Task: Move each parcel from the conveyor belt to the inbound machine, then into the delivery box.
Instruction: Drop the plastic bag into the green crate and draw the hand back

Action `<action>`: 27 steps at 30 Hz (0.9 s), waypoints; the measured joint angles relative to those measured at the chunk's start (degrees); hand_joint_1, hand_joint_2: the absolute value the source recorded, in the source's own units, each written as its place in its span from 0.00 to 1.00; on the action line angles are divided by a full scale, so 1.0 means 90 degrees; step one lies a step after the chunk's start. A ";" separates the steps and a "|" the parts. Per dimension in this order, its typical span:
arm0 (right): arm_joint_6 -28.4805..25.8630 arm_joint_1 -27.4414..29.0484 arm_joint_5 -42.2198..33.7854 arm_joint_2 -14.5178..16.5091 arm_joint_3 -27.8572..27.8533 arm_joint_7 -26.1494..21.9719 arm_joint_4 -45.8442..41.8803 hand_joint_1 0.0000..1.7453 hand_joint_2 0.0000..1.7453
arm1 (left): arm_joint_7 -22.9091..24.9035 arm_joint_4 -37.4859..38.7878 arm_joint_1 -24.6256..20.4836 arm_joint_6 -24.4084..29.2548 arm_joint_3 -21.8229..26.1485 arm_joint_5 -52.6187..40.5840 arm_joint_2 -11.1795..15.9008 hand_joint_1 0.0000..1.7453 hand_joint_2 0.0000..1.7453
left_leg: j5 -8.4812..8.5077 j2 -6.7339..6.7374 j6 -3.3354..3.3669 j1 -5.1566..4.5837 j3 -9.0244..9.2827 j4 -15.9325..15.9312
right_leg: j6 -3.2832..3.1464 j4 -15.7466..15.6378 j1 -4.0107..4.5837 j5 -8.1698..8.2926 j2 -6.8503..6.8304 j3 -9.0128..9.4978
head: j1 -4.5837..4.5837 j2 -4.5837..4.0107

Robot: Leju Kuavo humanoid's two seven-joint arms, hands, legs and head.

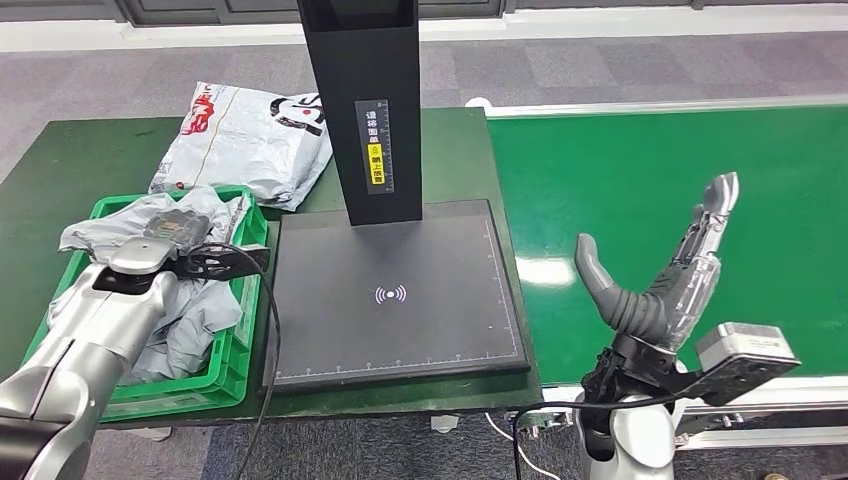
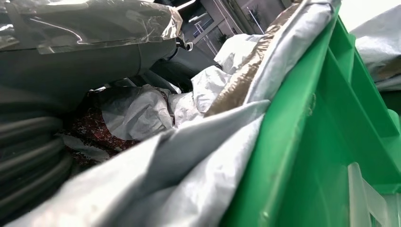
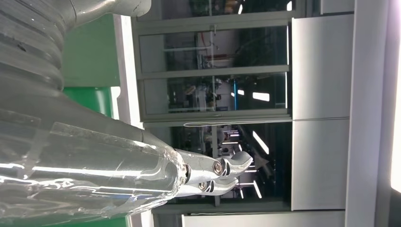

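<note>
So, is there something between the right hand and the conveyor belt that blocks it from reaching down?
Nothing visible does. The right hand is open above the green conveyor belt, and the stretch of belt in view carries no parcel.

head: high, looking down | left wrist: close inside green crate (image 2: 302,156), shared with head | right wrist: apparently faces room

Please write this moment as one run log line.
left hand: in green plastic crate among grey parcels | right hand: open over green conveyor belt
</note>
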 joint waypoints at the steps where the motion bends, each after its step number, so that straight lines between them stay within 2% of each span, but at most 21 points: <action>1: 0.0000 -0.0001 0.0000 -0.0001 0.0000 0.0000 0.0007 0.00 1.00 | -0.0001 0.0022 -0.0006 0.0000 0.0000 0.0000 -0.0008 1.00 1.00 | 0.0000 0.0000 0.0000 0.0000 0.0000 0.0000 | 0.0000 0.0000 0.0000 0.0000 0.0000 0.0000 | 0.0000 0.0000; 11: -0.0005 -0.0008 -0.0001 -0.0039 -0.0001 0.0000 0.0062 0.00 1.00 | -0.0008 0.0161 -0.0031 -0.0022 0.0000 0.0002 -0.0038 1.00 1.00 | 0.0000 -0.0001 0.0000 0.0000 0.0000 0.0000 | 0.0000 0.0000 -0.0001 0.0000 0.0000 0.0001 | 0.0000 0.0000; 16: -0.0133 -0.0017 -0.0057 -0.0080 0.0002 -0.0018 0.0093 0.00 1.00 | -0.0184 0.0209 -0.0090 -0.0372 0.0000 0.0035 -0.0057 0.99 1.00 | 0.0000 -0.0001 0.0000 0.0000 0.0000 0.0000 | 0.0000 0.0000 -0.0001 0.0000 -0.0001 0.0001 | -0.0001 0.0000; 19: -0.0219 -0.0043 -0.0104 -0.0118 0.0008 -0.0041 0.0136 0.00 1.00 | -0.0574 0.0236 -0.0151 -0.0743 0.0000 0.0183 -0.0058 0.26 1.00 | 0.0000 -0.0004 0.0000 0.0000 0.0000 0.0000 | 0.0000 0.0000 -0.0001 0.0000 -0.0002 0.0002 | 0.0000 0.0000; 20: -0.0245 -0.0059 -0.0120 -0.0134 0.0010 -0.0047 0.0154 0.00 1.00 | -0.0745 0.0243 -0.0175 -0.0878 0.0000 0.0245 -0.0052 0.02 0.75 | 0.0000 -0.0007 0.0000 0.0000 -0.0001 0.0000 | 0.0000 0.0000 -0.0001 -0.0001 -0.0004 0.0003 | 0.0000 0.0000; 23: -0.0307 -0.0088 -0.0166 -0.0180 0.0019 -0.0081 0.0204 0.00 1.00 | -0.1193 0.0250 -0.0253 -0.1201 0.0000 0.0486 -0.0015 0.00 0.00 | 0.0003 -0.0026 0.0004 0.0000 -0.0001 0.0000 | -0.0001 0.0000 -0.0002 -0.0002 -0.0018 0.0006 | 0.0000 0.0000; 27: -0.0318 -0.0042 -0.0234 -0.0254 0.0026 -0.0127 0.0218 0.00 1.00 | -0.1758 0.0213 -0.0472 -0.1789 0.0000 0.1145 0.0135 0.00 0.00 | 0.0010 -0.0050 0.0011 0.0000 -0.0009 0.0001 | -0.0002 0.0000 -0.0001 -0.0003 -0.0043 0.0008 | -0.0001 0.0000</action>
